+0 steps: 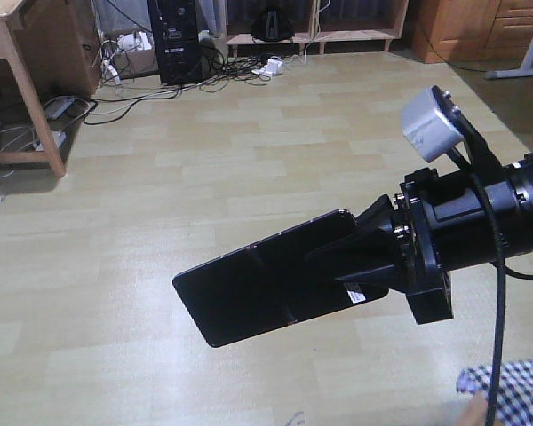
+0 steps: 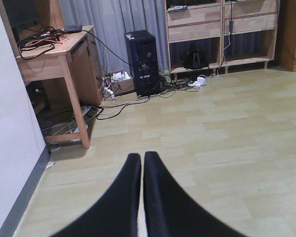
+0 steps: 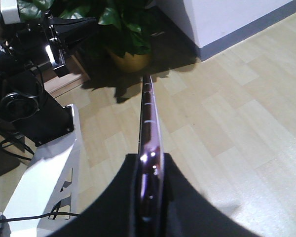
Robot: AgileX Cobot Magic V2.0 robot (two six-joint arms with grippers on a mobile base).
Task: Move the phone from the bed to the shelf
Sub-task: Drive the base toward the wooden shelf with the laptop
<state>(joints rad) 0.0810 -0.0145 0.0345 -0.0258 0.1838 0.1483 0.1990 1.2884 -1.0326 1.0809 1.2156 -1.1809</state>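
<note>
The phone (image 1: 258,293), a glossy black slab with a crease across its middle, hangs in the air above the floor. My right gripper (image 1: 360,257) is shut on its right end, beside a small white sticker. In the right wrist view the phone (image 3: 148,118) shows edge-on with a pinkish rim, pinched between the black fingers (image 3: 128,192). My left gripper (image 2: 142,160) is shut with nothing in it, high over the floor. The pale-wood shelf (image 2: 222,34) stands against the far wall, and in the front view the shelf (image 1: 355,35) is across the room. A corner of the checked bed (image 1: 515,386) shows at the bottom right.
A wooden desk (image 2: 59,49) stands at the left, with a black computer tower (image 2: 144,61) and tangled cables (image 2: 113,98) on the floor beside it. A potted plant (image 3: 130,59) sits by the wall corner. The robot's white base (image 3: 44,182) is at the left.
</note>
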